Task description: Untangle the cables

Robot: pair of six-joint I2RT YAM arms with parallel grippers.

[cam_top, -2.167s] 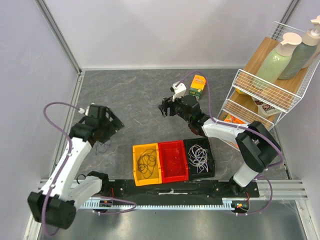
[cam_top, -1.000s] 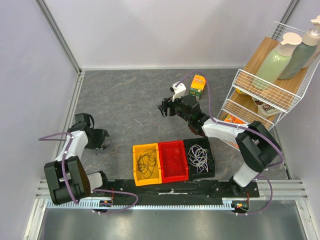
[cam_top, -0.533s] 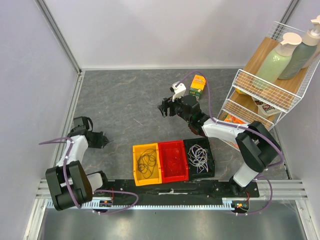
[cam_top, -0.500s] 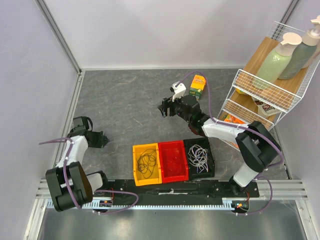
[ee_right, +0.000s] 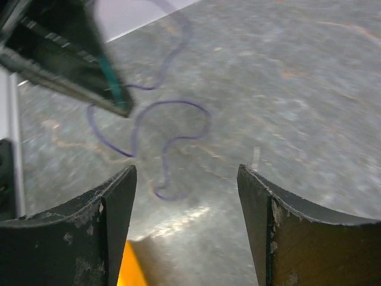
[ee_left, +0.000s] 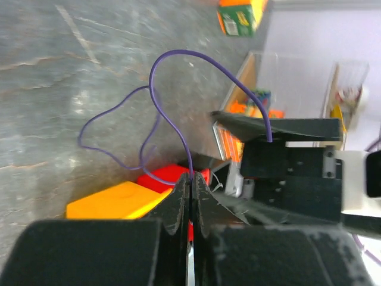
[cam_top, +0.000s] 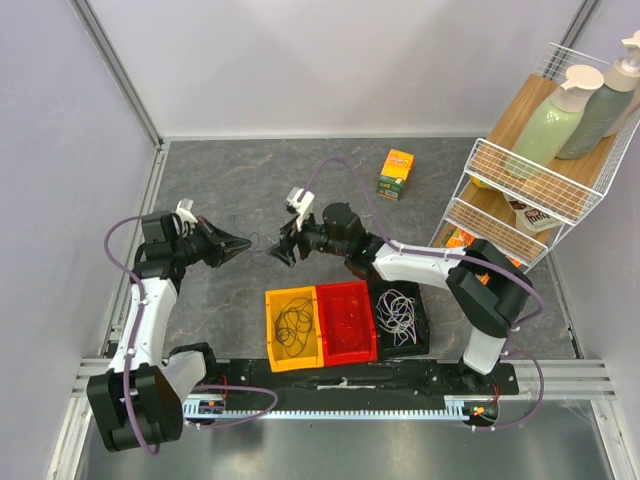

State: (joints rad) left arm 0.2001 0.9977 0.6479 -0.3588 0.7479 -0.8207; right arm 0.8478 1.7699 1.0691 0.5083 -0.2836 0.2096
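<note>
A thin purple cable (ee_left: 156,101) hangs in loose loops above the grey table, and my left gripper (ee_left: 191,177) is shut on it partway along. From above, the left gripper (cam_top: 246,243) points right, at mid-table, with the purple cable (cam_top: 262,244) just past its tips. My right gripper (cam_top: 279,250) faces it from the right, open and a short gap away. In the right wrist view the purple cable (ee_right: 171,136) curls ahead of the open right gripper (ee_right: 186,177), outside its jaws. Black cables (cam_top: 293,322) lie in the yellow bin (cam_top: 272,345), white cables (cam_top: 396,312) in the black bin (cam_top: 421,330).
A red bin (cam_top: 346,322) sits between the yellow and black ones at the near edge. An orange carton (cam_top: 396,172) stands at the back. A wire rack (cam_top: 520,175) with two pump bottles fills the right side. A metal rail (cam_top: 150,200) borders the table's left edge.
The left gripper shut on the purple cable at the table's left side, then lifted and swung right to mid-table. The right arm moved left and nearer, toward it.
</note>
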